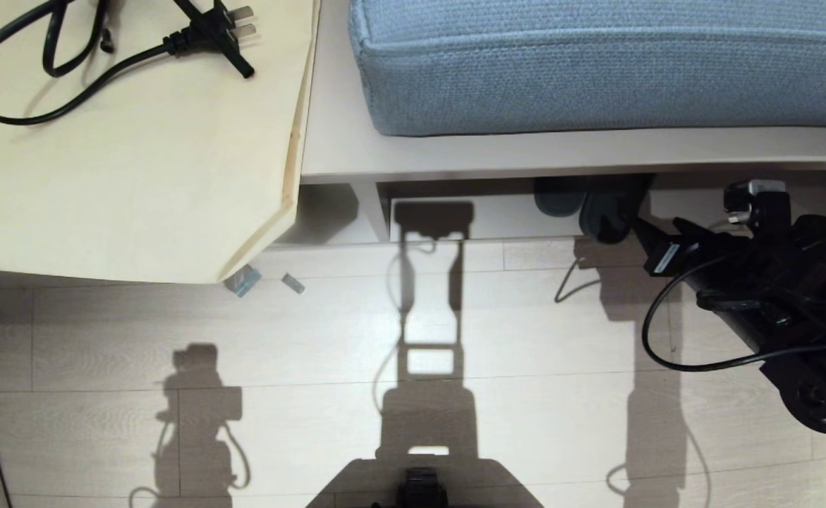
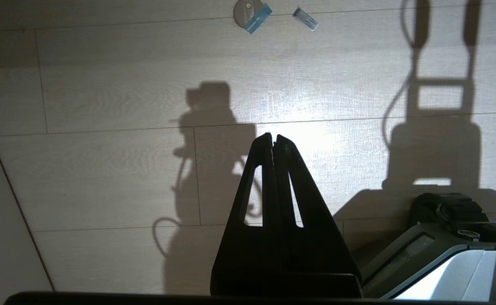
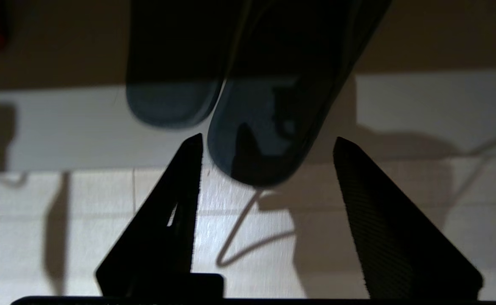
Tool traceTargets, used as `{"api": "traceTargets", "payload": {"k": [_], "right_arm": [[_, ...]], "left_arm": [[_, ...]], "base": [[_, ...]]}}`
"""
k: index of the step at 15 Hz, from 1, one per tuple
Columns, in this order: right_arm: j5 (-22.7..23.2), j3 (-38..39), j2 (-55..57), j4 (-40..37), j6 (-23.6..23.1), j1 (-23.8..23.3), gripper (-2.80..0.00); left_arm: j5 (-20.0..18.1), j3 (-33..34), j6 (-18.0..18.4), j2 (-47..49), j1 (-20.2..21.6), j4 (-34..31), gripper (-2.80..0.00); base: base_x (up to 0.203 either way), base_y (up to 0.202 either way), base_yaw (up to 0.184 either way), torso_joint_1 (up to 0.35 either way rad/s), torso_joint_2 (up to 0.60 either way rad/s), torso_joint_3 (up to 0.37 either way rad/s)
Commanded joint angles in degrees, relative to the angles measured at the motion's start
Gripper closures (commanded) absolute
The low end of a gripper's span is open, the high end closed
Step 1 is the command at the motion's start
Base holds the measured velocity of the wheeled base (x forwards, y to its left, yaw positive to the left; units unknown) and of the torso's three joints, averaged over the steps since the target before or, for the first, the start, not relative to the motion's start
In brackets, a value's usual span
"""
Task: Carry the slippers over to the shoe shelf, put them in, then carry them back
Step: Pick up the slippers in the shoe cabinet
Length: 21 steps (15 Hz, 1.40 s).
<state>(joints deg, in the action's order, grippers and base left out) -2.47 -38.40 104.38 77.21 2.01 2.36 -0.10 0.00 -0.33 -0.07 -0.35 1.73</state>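
Two dark blue-grey slippers (image 1: 585, 204) lie side by side in the shoe shelf (image 1: 504, 220), the low cubby under the cushioned bench. Their rounded ends face out, only the nearer one over its front lip, and the rest is in shadow. In the right wrist view the nearer slipper (image 3: 264, 140) angles toward me, with the other (image 3: 167, 103) beside it. My right gripper (image 3: 268, 140) is open just in front of the nearer slipper, which reaches to about the fingertips. Nothing is held. In the head view the right gripper (image 1: 649, 240) is low at the right. My left gripper (image 2: 273, 137) hangs shut over bare floor.
A pale table (image 1: 137, 176) with a black power cord and plug (image 1: 208, 32) fills the upper left. A blue-grey cushion (image 1: 596, 63) tops the bench. Two bits of tape (image 1: 243, 281) lie on the wood floor. A thin divider (image 1: 372, 212) splits the cubbies.
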Motion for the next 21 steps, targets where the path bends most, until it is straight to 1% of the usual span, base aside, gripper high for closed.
{"api": "traceTargets", "payload": {"k": [1, 3, 5, 7, 9, 14, 21], "right_arm": [[-2.06, -3.58, 3.99, 2.59, -0.58, 0.03, -2.80], [-4.58, -6.69, 6.56, 3.16, -2.29, 0.66, -2.80], [-6.01, -9.53, 9.12, 3.41, -2.38, 1.29, -2.80], [-6.93, -12.98, 12.06, 5.23, -2.43, 1.57, -2.80], [-9.12, -16.52, 14.69, 6.69, -2.53, 1.97, -2.80], [-13.79, -23.09, 18.21, 7.01, -2.48, 3.25, -2.80], [-13.96, -34.85, 24.30, 8.52, -2.54, 3.38, -2.80]], "left_arm": [[0.01, 0.44, -0.02, 0.07, 0.00, 0.03, 0.00], [0.01, 0.44, -0.02, 0.07, 0.00, 0.03, 0.00], [0.01, 0.44, -0.02, 0.07, 0.00, 0.03, 0.00], [0.01, 0.44, -0.02, 0.07, 0.00, 0.03, 0.00], [0.01, 0.44, -0.02, 0.07, 0.00, 0.03, 0.00], [0.01, 0.44, -0.02, 0.07, 0.00, 0.03, 0.00], [0.01, 0.44, -0.02, 0.07, 0.00, 0.03, 0.00]], "base": [[0.000, 0.000, 0.000, 0.000, 0.00, 0.000], [0.000, 0.000, 0.000, 0.000, 0.00, 0.000], [0.000, 0.000, 0.000, 0.000, 0.00, 0.000], [0.000, 0.000, 0.000, 0.000, 0.00, 0.000], [0.000, 0.000, 0.000, 0.000, 0.00, 0.000], [0.000, 0.000, 0.000, 0.000, 0.00, 0.000], [0.000, 0.000, 0.000, 0.000, 0.00, 0.000]]}}
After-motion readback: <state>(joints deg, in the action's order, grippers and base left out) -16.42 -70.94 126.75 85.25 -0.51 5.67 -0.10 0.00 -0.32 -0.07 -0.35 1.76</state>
